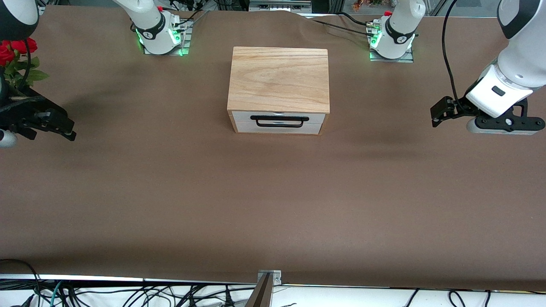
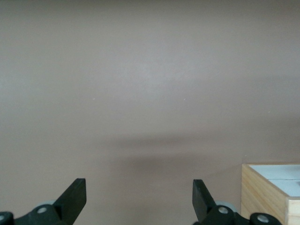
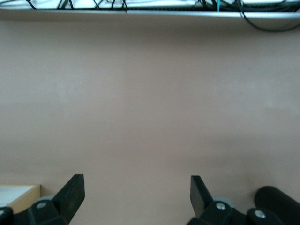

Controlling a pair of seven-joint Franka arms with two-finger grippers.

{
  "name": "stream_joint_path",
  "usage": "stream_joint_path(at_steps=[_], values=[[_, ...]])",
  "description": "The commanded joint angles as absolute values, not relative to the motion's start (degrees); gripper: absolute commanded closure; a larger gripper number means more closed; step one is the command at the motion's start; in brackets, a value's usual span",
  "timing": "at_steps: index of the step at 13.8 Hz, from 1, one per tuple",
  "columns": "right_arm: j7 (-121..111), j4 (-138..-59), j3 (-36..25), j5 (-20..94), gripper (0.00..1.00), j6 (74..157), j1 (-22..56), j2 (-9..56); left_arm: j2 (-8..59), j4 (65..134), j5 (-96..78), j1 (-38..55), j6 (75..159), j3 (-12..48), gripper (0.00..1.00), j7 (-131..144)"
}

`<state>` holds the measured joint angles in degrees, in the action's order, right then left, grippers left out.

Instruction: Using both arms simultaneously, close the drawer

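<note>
The light-wood box [image 1: 279, 76] stands mid-table near the arm bases. Its drawer [image 1: 279, 122] has a white front panel and a black bar handle [image 1: 279, 118]; the panel sits about flush with the box front. My left gripper [image 1: 505, 128] hovers over the cloth toward the left arm's end, well apart from the box, open and empty [image 2: 139, 187]. A corner of the box [image 2: 262, 192] shows in the left wrist view. My right gripper [image 1: 47, 128] hovers toward the right arm's end, open and empty [image 3: 137, 185]. The right wrist view shows a box corner [image 3: 21, 197].
A brown cloth [image 1: 273, 192] covers the table. Red flowers [image 1: 17, 53] stand at the right arm's end, close to the right gripper. Cables and a metal bracket [image 1: 268, 285] lie along the table edge nearest the front camera.
</note>
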<state>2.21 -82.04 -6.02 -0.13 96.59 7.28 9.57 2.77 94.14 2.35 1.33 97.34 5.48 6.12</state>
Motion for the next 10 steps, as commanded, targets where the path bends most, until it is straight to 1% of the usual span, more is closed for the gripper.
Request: stream_joint_path(at_steps=[1,4,10], values=[[2.81,-85.34,-2.29,-1.49,0.0,96.86,6.15,7.64,2.72,93.7,2.9,0.44,96.59,5.36,0.0,5.19],[2.81,-84.73,-2.28,-1.67,0.0,95.45,6.24,8.35,2.99,93.6,2.9,0.53,96.33,5.54,0.0,5.18],[2.81,-84.55,-2.29,-1.85,0.0,95.45,6.68,8.61,3.16,93.43,2.99,-0.44,96.42,5.45,0.0,1.93]])
